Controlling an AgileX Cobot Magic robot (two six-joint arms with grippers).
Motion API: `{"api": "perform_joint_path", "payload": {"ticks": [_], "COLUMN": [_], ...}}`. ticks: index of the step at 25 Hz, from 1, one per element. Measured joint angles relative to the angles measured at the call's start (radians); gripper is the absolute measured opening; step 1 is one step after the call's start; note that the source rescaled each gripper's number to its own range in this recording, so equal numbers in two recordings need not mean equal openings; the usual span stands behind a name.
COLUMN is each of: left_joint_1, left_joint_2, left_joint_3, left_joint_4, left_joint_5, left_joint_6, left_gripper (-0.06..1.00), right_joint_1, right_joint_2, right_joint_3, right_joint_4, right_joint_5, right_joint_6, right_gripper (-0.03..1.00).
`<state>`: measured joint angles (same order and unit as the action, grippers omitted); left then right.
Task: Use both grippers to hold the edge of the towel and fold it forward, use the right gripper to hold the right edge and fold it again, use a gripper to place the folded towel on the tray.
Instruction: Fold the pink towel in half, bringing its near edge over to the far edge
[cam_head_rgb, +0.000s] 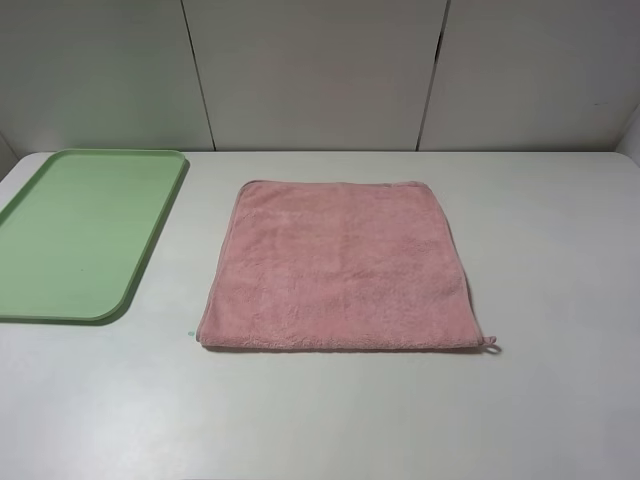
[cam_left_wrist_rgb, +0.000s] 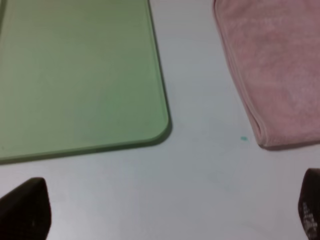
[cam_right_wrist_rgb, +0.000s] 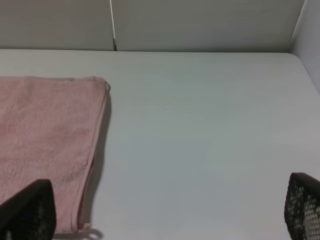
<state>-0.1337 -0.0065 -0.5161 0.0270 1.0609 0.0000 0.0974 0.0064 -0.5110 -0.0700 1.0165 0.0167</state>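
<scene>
Exterior high: the towel (cam_head_rgb: 340, 265) lies flat mid-way along the bench (cam_head_rgb: 560, 250), with the tray (cam_head_rgb: 90, 235) at its left and 0 arms showing.
Left wrist: the left pincer (cam_left_wrist_rgb: 167, 207) gapes wide, the towel's near corner just ahead.
Right wrist: the right pincer (cam_right_wrist_rgb: 165, 209) is wide too, the right hem (cam_right_wrist_rgb: 95, 155) beside 1 jaw.

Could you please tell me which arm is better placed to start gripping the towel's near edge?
Probably the right. The right gripper is open, and the looped corner of the towel lies just beside one fingertip; the left gripper, also open, has its corner farther ahead across bare table.
</scene>
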Motion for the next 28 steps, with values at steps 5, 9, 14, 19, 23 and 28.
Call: {"api": "perform_joint_path", "payload": {"ticks": [5, 9, 14, 19, 23, 28], "left_joint_1": [0.0, 0.0, -0.045, -0.131, -0.217, -0.354], "left_joint_2": [0.05, 0.147, 0.263, 0.376, 0.467, 0.597], "left_joint_3": [-0.038, -0.084, -0.151, -0.22, -0.27, -0.31], "left_joint_4": [0.0, 0.0, 0.0, 0.0, 0.0, 0.001], "left_joint_5": [0.008, 0.009, 0.008, 0.008, 0.008, 0.009], "left_joint_6": [0.0, 0.015, 0.031, 0.033, 0.037, 0.101], "left_gripper": [0.99, 0.99, 0.99, 0.99, 0.99, 0.99], "right_joint_1": [0.0, 0.018, 0.08, 0.165, 0.213, 0.292], "right_joint_2": [0.108, 0.212, 0.343, 0.454, 0.511, 0.596], "right_joint_3": [-0.029, -0.068, -0.129, -0.187, -0.221, -0.247], "right_joint_4": [0.0, 0.0, -0.011, -0.015, -0.016, -0.016], "right_joint_5": [-0.016, -0.031, -0.036, -0.037, -0.038, -0.041], "right_joint_6": [-0.001, -0.001, -0.002, -0.003, -0.017, -0.104], "right_gripper": [1.0, 1.0, 1.0, 1.0, 1.0, 1.0]}}
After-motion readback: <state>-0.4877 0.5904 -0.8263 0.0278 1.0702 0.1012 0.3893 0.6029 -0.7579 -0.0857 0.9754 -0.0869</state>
